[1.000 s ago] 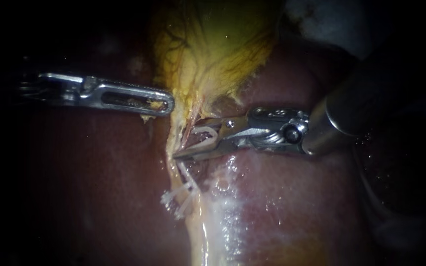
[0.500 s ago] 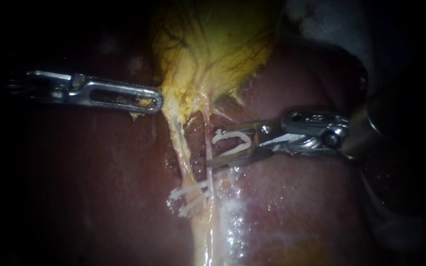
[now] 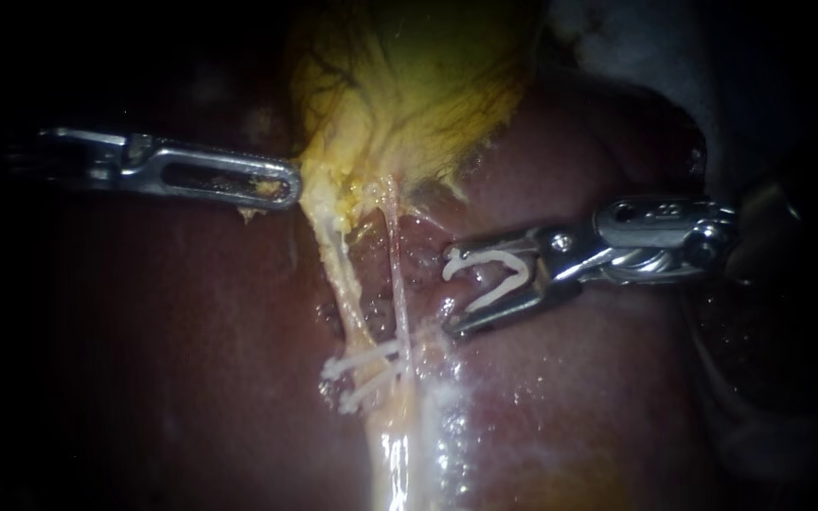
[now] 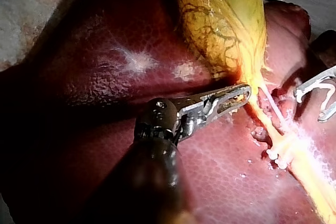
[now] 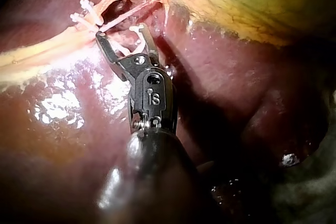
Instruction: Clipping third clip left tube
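The left instrument [image 3: 281, 186] is reaching in from the left, and its jaws are lying together, clamping the yellow lower edge of the gallbladder [image 3: 409, 85]. Below that edge two tubes are running down over the liver [image 3: 191, 360]. The left tube [image 3: 338, 274] is showing as a pale yellow band, and the right tube [image 3: 397, 274] as a thinner pink strand just beside it. Two white clips [image 3: 364, 374] are sitting across the tubes low down, one just under the other.

The right instrument [image 3: 449, 291] is coming in from the right with its jaws standing wide apart, each one bearing on a leg of the loaded clip [image 3: 489, 274], which is lying spread open between them. That clip is sitting clear of the left tube, out on the far side of the right tube and touching neither. The lower jaw tip is hovering near the two white clips.
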Tool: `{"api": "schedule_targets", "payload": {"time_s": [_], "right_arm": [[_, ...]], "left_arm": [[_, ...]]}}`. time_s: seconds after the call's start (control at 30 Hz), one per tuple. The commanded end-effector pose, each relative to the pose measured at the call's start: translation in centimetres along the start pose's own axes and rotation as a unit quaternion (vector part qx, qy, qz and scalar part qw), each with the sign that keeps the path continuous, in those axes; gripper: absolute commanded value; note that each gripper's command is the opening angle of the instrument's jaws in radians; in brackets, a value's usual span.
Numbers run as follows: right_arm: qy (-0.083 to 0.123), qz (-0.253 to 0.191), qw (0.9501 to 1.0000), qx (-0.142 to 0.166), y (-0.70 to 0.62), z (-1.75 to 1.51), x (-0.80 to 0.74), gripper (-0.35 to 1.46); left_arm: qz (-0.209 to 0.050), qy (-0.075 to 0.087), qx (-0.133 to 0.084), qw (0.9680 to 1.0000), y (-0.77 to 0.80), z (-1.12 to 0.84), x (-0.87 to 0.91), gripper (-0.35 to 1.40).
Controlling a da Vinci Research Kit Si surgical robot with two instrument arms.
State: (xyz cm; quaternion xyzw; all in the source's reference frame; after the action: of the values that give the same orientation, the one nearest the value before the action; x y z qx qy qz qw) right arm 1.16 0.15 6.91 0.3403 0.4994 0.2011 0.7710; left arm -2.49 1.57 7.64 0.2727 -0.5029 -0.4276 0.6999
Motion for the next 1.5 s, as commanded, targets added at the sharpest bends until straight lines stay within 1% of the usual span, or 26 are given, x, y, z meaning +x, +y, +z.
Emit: {"api": "schedule_targets", "payload": {"time_s": [0.03,0.13,0.2,0.23,0.37,0.47,0.57,0.7,0.83,1.03,1.23,1.3,1.33,1.5], "right_arm": [[0.004,-0.001,1.0,0.006,-0.03,0.02,0.03,0.54],[0.017,-0.007,0.9995,0.024,-0.11,0.11,0.11,0.54],[0.02,-0.012,0.9991,0.036,-0.14,0.21,0.14,0.54],[0.021,-0.017,0.9989,0.038,-0.14,0.25,0.15,0.54],[0.02,-0.009,0.9987,0.045,-0.09,0.44,0.13,0.54],[0.022,-0.002,0.9985,0.05,-0.04,0.54,0.07,0.54],[0.02,0.008,0.9986,0.048,0.03,0.65,-0.04,0.54],[0.018,0.019,0.9986,0.045,0.14,0.77,-0.24,0.54],[0.017,0.03,0.9985,0.043,0.24,0.81,-0.37,0.54],[0.016,0.045,0.998,0.042,0.36,0.84,-0.48,0.54],[0.015,0.05,0.9979,0.039,0.46,0.92,-0.59,0.54],[0.015,0.052,0.9978,0.038,0.49,0.95,-0.61,0.54],[0.018,0.055,0.9976,0.037,0.5,0.97,-0.61,0.54],[0.03,0.065,0.996,0.053,0.51,1.05,-0.59,0.54]], "left_arm": [[0.0,0.0,-0.001,1.0,0.01,0.0,0.0,-0.35],[0.0,0.0,-0.001,1.0,0.02,0.0,0.0,-0.35],[0.0,0.0,-0.001,1.0,0.02,0.0,0.0,-0.35],[0.0,0.0,0.0,1.0,0.02,-0.01,0.0,-0.35],[0.0,0.0,0.0,1.0,0.01,-0.01,0.0,-0.35],[0.0,0.0,-0.001,1.0,0.01,-0.02,0.0,-0.35],[0.0,0.0,-0.001,1.0,-0.01,-0.02,0.0,-0.35],[-0.001,0.0,-0.001,1.0,-0.02,-0.02,0.0,-0.35],[-0.001,0.0,-0.001,1.0,-0.04,-0.03,-0.01,-0.35],[-0.001,0.0,-0.001,1.0,-0.05,-0.03,-0.01,-0.35],[-0.001,0.0,-0.001,1.0,-0.05,-0.03,-0.02,-0.35],[-0.001,0.0,-0.001,1.0,-0.05,-0.03,-0.02,-0.35],[-0.001,0.0,-0.001,1.0,-0.05,-0.03,-0.02,-0.35],[-0.001,0.0,-0.001,1.0,-0.05,-0.02,-0.02,-0.35]]}}
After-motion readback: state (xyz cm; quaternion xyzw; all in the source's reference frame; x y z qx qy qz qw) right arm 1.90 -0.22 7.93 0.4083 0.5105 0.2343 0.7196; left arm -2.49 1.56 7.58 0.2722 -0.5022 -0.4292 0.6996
